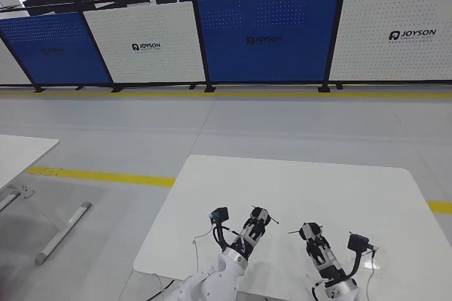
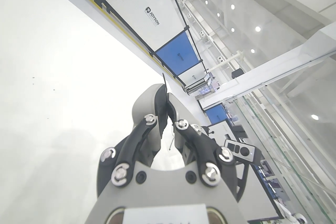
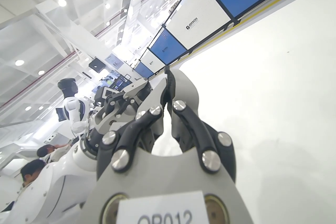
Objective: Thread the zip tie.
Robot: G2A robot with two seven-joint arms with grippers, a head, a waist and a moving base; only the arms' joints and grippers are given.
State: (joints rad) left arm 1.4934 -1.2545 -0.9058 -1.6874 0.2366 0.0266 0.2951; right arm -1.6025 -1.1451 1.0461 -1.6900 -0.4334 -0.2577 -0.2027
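Lower middle of the top view, over the surface (image 1: 324, 188), left claw (image 1: 259, 218) and right claw (image 1: 309, 229) each sit pinched shut on a zip tie (image 2: 164, 80) end, ends apart: pre-threading, I'd say; next needs precise tip-to-head alignment.

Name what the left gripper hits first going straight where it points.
Way looks free: left gripper, shut on a thin black zip tie, points across the white rectangular table; depth unclear.

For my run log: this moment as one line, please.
left tool: shut on zip tie | right tool: shut on zip tie | ends apart
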